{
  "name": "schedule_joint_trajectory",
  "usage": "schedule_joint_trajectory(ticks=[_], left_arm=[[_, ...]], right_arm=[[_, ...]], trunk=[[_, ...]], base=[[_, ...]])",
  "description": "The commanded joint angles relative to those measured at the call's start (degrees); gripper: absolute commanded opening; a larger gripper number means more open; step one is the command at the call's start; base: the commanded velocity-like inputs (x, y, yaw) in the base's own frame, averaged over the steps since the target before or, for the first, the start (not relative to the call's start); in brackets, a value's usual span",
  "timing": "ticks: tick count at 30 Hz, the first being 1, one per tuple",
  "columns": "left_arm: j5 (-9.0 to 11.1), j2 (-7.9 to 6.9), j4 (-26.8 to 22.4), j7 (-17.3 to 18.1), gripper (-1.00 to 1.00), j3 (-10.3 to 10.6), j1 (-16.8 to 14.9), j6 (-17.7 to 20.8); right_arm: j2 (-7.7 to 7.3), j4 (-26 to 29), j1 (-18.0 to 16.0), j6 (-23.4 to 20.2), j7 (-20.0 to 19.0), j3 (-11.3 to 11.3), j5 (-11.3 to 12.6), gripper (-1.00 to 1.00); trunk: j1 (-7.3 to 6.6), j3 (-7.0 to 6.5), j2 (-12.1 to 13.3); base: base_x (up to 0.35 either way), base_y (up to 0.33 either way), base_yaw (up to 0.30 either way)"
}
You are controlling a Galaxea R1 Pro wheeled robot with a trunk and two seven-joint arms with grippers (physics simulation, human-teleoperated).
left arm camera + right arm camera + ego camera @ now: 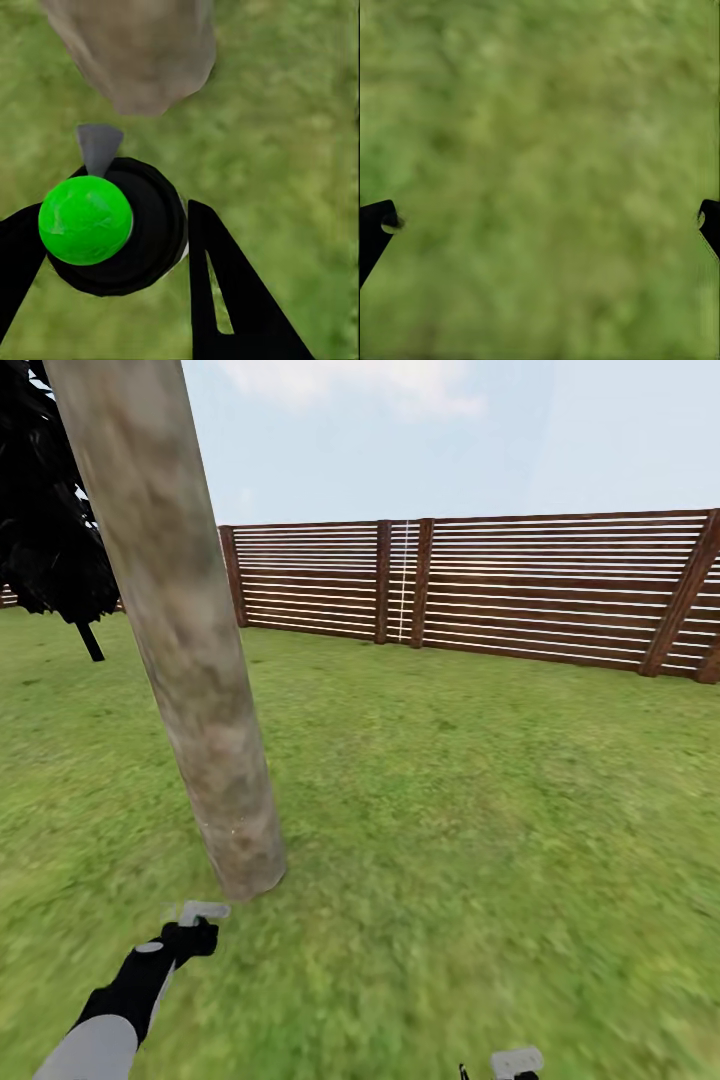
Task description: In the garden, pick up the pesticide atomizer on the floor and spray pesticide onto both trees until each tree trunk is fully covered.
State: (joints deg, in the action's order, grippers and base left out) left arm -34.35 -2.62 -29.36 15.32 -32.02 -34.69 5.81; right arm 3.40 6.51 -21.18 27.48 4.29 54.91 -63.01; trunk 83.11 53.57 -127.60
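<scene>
Head view has the left gripper point(190, 935) closed around the pesticide atomizer point(203, 910), nozzle aimed at the near base of the tree trunk point(185, 630). Pickup looks done; only a few small speckles show on the lower bark, so spraying both trees remains. Right gripper point(540, 225) hangs wide apart, holding nothing, over grass point(540, 112).

You are outdoors in a fenced garden, rendered in simulation. A green lawn point(480, 780) covers the ground all the way to a brown fence point(560, 585) of horizontal wooden slats that closes the far side and turns a corner at the left. A thick, pale, mottled tree trunk point(190, 650) rises from the grass close to you, a black-leaved tree point(45, 530) stands at the left, and hazy blue sky point(450, 430) shows above.
</scene>
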Motion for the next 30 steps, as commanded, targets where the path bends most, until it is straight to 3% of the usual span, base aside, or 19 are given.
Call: schedule_joint_trajectory(ticks=[1, 3, 4, 5, 7, 9, 10, 13, 15, 17, 19, 22, 23, 24, 27, 30], left_arm=[[-0.12, 0.58, -0.05, 0.07, -1.0, 0.0, -0.12, -0.03], [-0.16, 1.4, -0.06, 1.14, -1.0, 0.17, -0.29, -0.08], [-0.18, 0.97, -0.06, 4.06, -1.0, 0.23, -0.33, -0.09], [-0.26, -1.19, -0.66, 9.35, -1.0, 0.22, -0.37, -0.22], [-0.27, -3.79, -1.13, 12.99, -1.0, 0.25, -0.38, -0.34], [-0.43, -4.76, -1.34, 16.47, -1.0, 0.32, -0.38, -0.36], [-0.49, -4.52, -1.32, 17.64, -1.0, 0.49, -0.38, -0.38], [-0.3, -3.54, -1.28, 18.52, -1.0, 1.82, -0.38, -0.22], [-0.25, -1.39, -1.37, 18.54, -1.0, 2.3, -0.72, -0.2], [-0.27, -0.42, -1.35, 18.39, -1.0, 2.41, -0.93, -0.15], [-0.39, -1.06, -1.32, 18.28, -1.0, 2.22, -0.97, -0.14], [-0.13, -6.63, -0.95, 18.07, -1.0, 1.75, -0.53, -0.33], [-0.16, -7.47, -0.63, 17.75, -1.0, 1.8, -0.37, -0.38], [-0.23, -7.48, -0.31, 17.11, -1.0, 1.94, -0.28, -0.34], [-0.66, -5.32, 1.91, 14.04, -1.0, 2.37, -0.52, 1.32], [-0.82, -3.34, 1.38, 13.45, -1.0, 2.65, -1.2, 12.65]], right_arm=[[-0.05, 0.02, 0.0, 0.04, 0.01, -0.91, 0.03, 1.0], [-0.17, 0.07, 0.0, 0.1, -0.04, -2.89, 0.33, 1.0], [-0.26, 0.08, 0.0, 0.11, -0.06, -4.21, 2.39, 1.0], [-0.5, 0.08, 0.0, 0.12, -0.05, -10.5, 10.14, 1.0], [-0.56, 0.09, 0.0, 0.12, -0.05, -17.83, 19.36, 1.0], [-0.58, 0.09, 0.0, 0.07, -0.02, -25.31, 29.59, 1.0], [-0.59, 0.05, 0.0, 0.05, -0.02, -29.61, 33.4, 1.0], [-0.54, -0.06, -0.02, -0.03, -0.02, -35.72, 38.8, 1.0], [-0.58, -0.06, -0.01, -0.05, 0.01, -38.73, 43.47, 1.0], [-0.58, -0.08, 0.0, -0.05, 0.01, -39.87, 46.32, 1.0], [-0.59, -0.22, 0.0, -0.06, 0.02, -40.57, 48.12, 1.0], [-0.54, -2.31, 0.0, -0.06, 0.03, -40.74, 48.55, 1.0], [-0.54, -3.77, 0.0, -0.06, 0.02, -40.75, 48.58, 1.0], [-0.51, -4.43, 0.0, -0.06, 0.04, -40.76, 48.62, 1.0], [-0.5, -4.9, 0.0, -0.06, 0.08, -40.76, 48.61, 1.0], [-0.53, -4.75, 0.0, 0.07, -0.1, -40.83, 48.38, 1.0]], trunk=[[0.0, 0.0, 0.0], [0.0, 0.0, 0.0], [0.0, 0.0, 0.0], [0.0, 0.0, 0.0], [0.0, 0.0, 0.0], [0.0, 0.0, 0.0], [0.0, 0.0, 0.0], [0.0, 0.0, 0.0], [0.0, 0.0, 0.0], [0.0, 0.0, 0.0], [0.0, 0.0, 0.0], [0.0, 0.0, 0.0], [0.0, 0.0, 0.0], [0.0, 0.0, 0.0], [0.0, 0.0, 0.0], [0.0, 0.0, 0.0]], base=[[0.0, 0.0, 0.0], [0.0, 0.0, 0.0], [0.0, 0.0, 0.0], [0.0, 0.0, 0.0], [0.0, 0.0, 0.0], [0.0, 0.0, 0.0], [0.0, 0.0, 0.0], [0.0, 0.0, 0.0], [0.0, 0.0, 0.0], [0.0, 0.0, 0.0], [0.0, 0.0, 0.0], [0.0, 0.0, 0.0], [0.0, 0.0, 0.0], [0.0, 0.0, 0.0], [0.0, 0.0, 0.0], [0.0, 0.0, 0.0]])
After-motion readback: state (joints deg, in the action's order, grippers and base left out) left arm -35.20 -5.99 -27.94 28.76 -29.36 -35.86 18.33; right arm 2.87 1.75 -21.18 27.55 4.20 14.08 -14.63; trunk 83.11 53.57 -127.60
